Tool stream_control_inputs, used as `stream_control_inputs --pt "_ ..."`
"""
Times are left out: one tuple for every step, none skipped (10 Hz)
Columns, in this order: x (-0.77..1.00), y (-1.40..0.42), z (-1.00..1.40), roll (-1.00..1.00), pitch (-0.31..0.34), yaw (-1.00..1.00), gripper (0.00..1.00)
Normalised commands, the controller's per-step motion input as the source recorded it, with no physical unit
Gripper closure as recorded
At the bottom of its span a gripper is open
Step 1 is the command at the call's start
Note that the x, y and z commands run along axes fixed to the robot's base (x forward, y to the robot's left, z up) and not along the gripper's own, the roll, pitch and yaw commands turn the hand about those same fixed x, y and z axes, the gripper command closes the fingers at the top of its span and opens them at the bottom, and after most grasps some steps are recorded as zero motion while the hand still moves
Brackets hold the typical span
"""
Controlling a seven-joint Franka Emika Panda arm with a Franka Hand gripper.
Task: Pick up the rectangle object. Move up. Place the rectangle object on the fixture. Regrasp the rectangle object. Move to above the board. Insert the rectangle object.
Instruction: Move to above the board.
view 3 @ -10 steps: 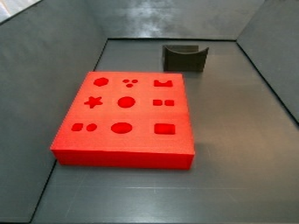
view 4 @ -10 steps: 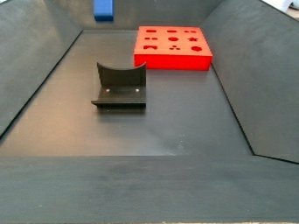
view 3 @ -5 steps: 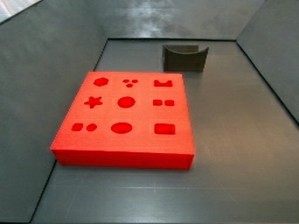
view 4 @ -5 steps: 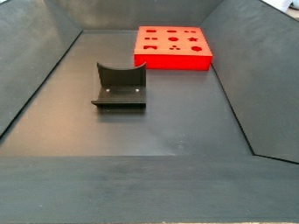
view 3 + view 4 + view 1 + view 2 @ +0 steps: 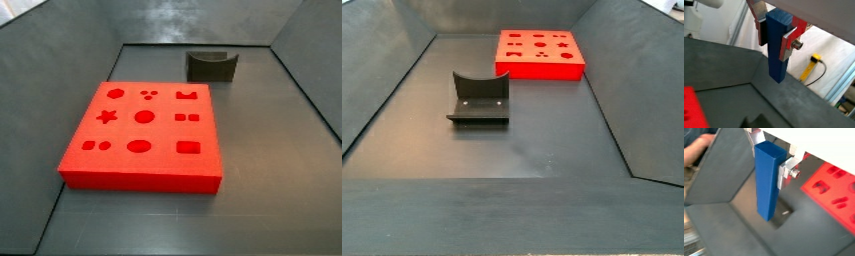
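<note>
The claw (image 5: 776,31), raised out of both side views, clamps 1 blue bar (image 5: 769,183).

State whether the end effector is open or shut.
Shut on the long blue bar: in both wrist views the end effector clamps its upper end.

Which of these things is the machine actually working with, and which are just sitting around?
Part of the job:
- long blue bar, held upright in the tool, high above the floor, seen only in both wrist views
- thick red slab with shaped holes
- small dark notched holder, with nothing on it

Just lying about:
- yellow-ended cable outside the dark walled bin
</note>
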Motion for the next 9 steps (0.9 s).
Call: stream_control_inputs --pt "-0.97 -1.00 0.00 -1.00 -0.064 -0.10 1.00" --pt "-1.00 -0.98 -0.01 -1.00 -0.068 -0.10 1.00" --pt "-0.76 -0.70 -0.01 -1.00 -0.068 -0.10 1.00" --pt "-0.58 -0.50 0.00 -1.00 -0.068 -0.10 1.00" --pt "-0.24 -0.15 -0.01 -1.00 -0.051 -0.10 1.00" --pt "-0.14 -0.05 0.00 -1.00 -0.051 -0.10 1.00" --pt "-0.07 0.00 -0.01 -1.00 -0.036 -0.10 1.00" --pt "-0.06 0.00 0.00 -0.91 -0.042 -0.09 1.00" --pt "-0.06 0.02 0.00 -0.62 -0.044 -0.05 1.00"
